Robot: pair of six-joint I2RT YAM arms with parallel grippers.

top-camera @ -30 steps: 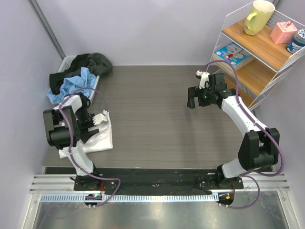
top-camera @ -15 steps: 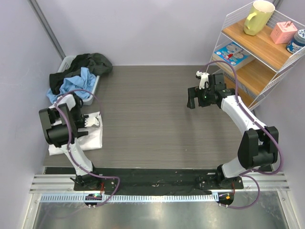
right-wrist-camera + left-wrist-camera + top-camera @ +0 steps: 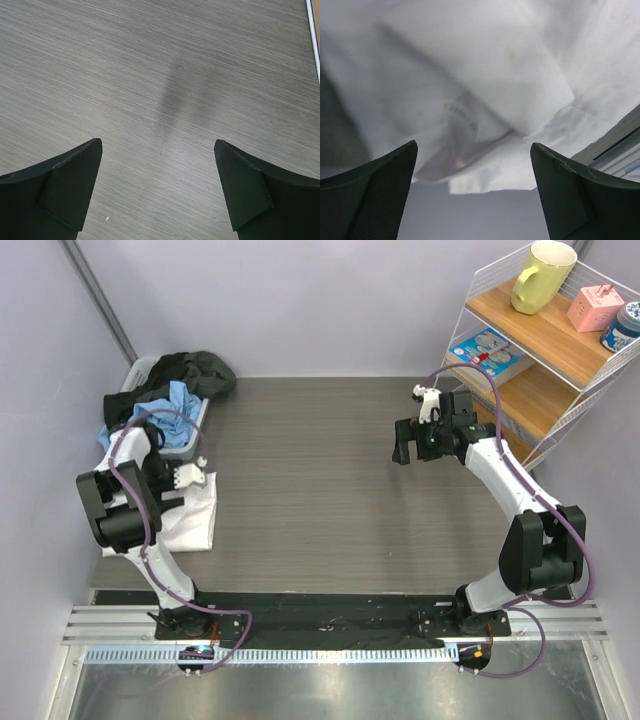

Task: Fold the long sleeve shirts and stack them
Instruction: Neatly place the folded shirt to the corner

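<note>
White shirt lies folded in a flat bundle at the left side of the surface, near the front edge and just in front of the basket. The left arm covers much of it, so collar direction cannot be told. The visible right edge runs front to back.

In the left wrist view the shirt fills the frame in overlapping layers. There is a faint grey mark on the cloth, too blurred to read.

Left tool sits over the far middle part of the shirt. In its own view the left tool is spread wide with nothing gripped.

Right tool is well apart, above bare surface on the right. Its own view shows the right tool wide and empty over wood-grain surface.

The basket holds dark clothes and a blue garment. The shelf at far right carries a yellow mug, a pink box and a jar. No print there is readable.
</note>
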